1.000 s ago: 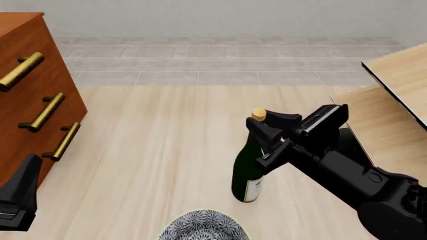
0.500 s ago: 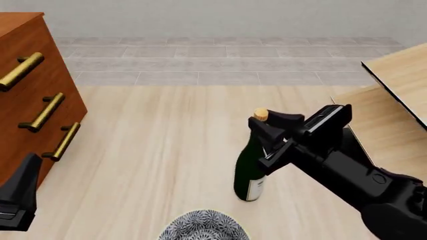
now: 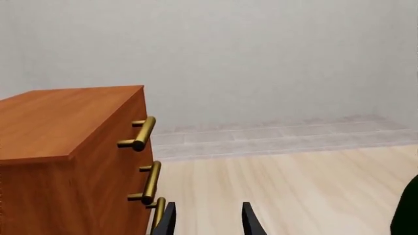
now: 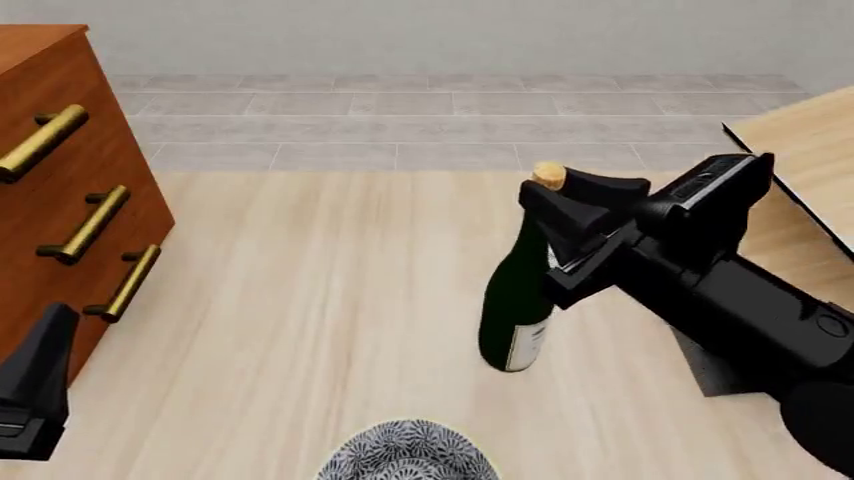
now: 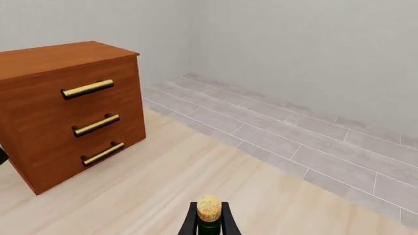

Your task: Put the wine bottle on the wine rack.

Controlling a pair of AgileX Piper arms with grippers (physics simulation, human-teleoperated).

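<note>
The wine bottle [image 4: 513, 300] is dark green with a tan cork [image 4: 547, 176] and a white label near its base. It stands nearly upright at centre right of the wooden table. My right gripper [image 4: 566, 228] is shut on its neck just under the cork. The right wrist view shows the cork [image 5: 209, 207] between the two fingers [image 5: 189, 224]. Whether the bottle's base touches the table I cannot tell. The wine rack [image 4: 801, 150], of pale slanted panels, stands at the right edge behind my right arm. My left gripper [image 4: 34, 392] rests low at the left, open [image 3: 209, 223] and holding nothing.
A reddish-brown drawer cabinet [image 4: 67, 190] with brass bar handles [image 4: 94, 224] stands at the left, close to my left gripper. A grey patterned round object [image 4: 407, 452] lies at the near edge. A grey tiled strip [image 4: 427, 120] runs beyond the wooden surface.
My right gripper has moved up and to the right with the wine bottle in it, toward the wine rack. The left arm has not moved.
</note>
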